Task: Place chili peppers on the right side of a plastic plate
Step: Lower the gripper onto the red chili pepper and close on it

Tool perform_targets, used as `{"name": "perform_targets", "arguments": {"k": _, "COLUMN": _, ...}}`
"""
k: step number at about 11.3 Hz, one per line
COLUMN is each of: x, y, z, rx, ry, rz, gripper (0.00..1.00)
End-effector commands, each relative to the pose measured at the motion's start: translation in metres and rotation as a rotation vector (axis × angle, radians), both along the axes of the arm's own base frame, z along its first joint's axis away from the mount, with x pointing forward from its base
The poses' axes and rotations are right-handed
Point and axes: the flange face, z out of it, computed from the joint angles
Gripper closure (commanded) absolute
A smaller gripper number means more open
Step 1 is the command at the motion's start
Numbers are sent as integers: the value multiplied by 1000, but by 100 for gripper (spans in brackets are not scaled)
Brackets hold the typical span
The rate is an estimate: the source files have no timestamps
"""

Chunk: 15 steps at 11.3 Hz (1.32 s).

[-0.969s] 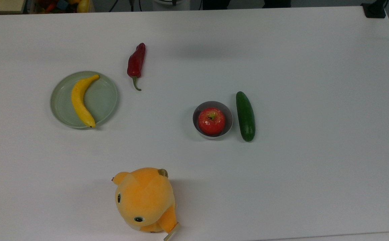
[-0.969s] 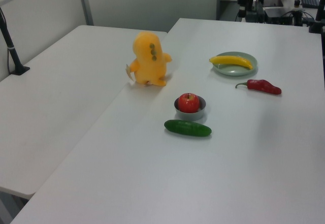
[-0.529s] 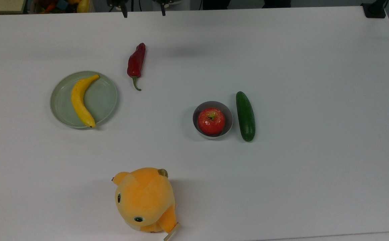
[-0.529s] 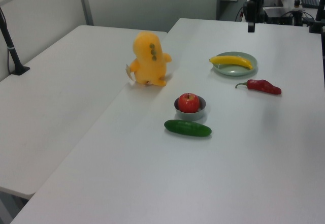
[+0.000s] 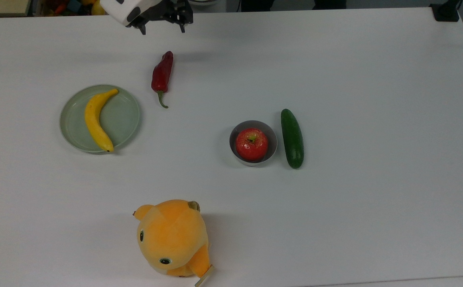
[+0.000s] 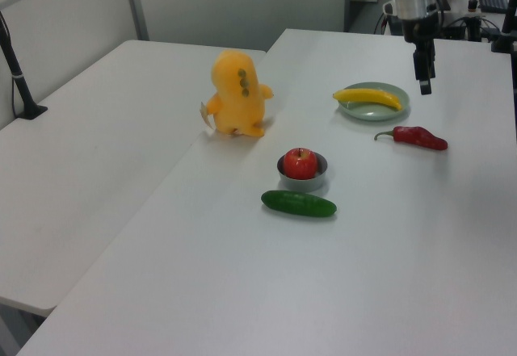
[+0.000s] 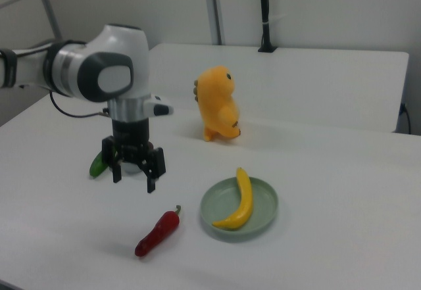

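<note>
We judge the task to be at its very start: the chili pepper lies untouched on the bench [image 5: 375, 99], and nothing has been gripped yet. What is left, as we read it, is the whole of the work: coming down over the chili, closing on it, carrying it and setting it down at the side of the plastic plate [image 5: 125, 119].

In the top view the chili lies nearly along the 12-to-6 line, its thick red body toward 12 o'clock and its thin green stem curling toward 6 o'clock. It sits at about 2 o'clock from the plate, near it but apart from the rim. A banana [image 5: 97, 119] rests on the plate, taking up its middle and the 9 o'clock half, so the 3 o'clock half is bare.

The gripper [image 5: 162, 27] hangs over the far edge of the bench in the top view, at 12 o'clock from the chili and apart from it, not over its body. In the right view the gripper [image 7: 135, 179] points down with its two fingers spread wide and nothing between them, well above the bench, and the chili [image 7: 158, 231] lies at about 5 o'clock from it. In the left view the gripper [image 6: 423, 83] hovers just to the right of the plate, with the chili [image 6: 418, 137] at 6 o'clock below it.

The grey bowl [image 5: 272, 149] with the apple [image 5: 251, 144], the cucumber [image 5: 292, 138] and the orange plush toy [image 5: 173, 238] stand well apart from all this.
</note>
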Motion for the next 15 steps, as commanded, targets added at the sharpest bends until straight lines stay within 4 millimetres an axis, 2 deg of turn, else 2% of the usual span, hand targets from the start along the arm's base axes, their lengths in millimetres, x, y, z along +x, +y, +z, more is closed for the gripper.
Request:
{"name": "perform_targets", "arguments": {"k": 1, "x": -19, "y": -15, "z": -45, "rx": -5, "ry": -42, "rz": -20, "gripper": 0}}
{"name": "perform_targets", "arguments": {"k": 3, "x": -28, "y": -22, "z": -74, "rx": -7, "ry": -78, "rz": -36, "gripper": 0}}
{"name": "perform_targets", "arguments": {"k": 7, "x": -35, "y": -34, "z": -105, "rx": -20, "ry": -199, "rz": -61, "gripper": 0}}
{"name": "perform_targets", "arguments": {"k": 9, "x": -39, "y": -38, "z": -117, "rx": -28, "ry": -272, "rz": -74, "gripper": 0}}
{"name": "perform_targets", "arguments": {"k": 12, "x": -35, "y": -33, "z": -122, "rx": -30, "ry": -316, "rz": -90, "gripper": 0}}
{"name": "perform_targets", "arguments": {"k": 13, "x": -35, "y": -32, "z": -124, "rx": -30, "ry": -311, "rz": -87, "gripper": 2}}
{"name": "perform_targets", "arguments": {"k": 15, "x": -35, "y": -29, "z": -129, "rx": -30, "ry": -301, "rz": -81, "gripper": 30}}
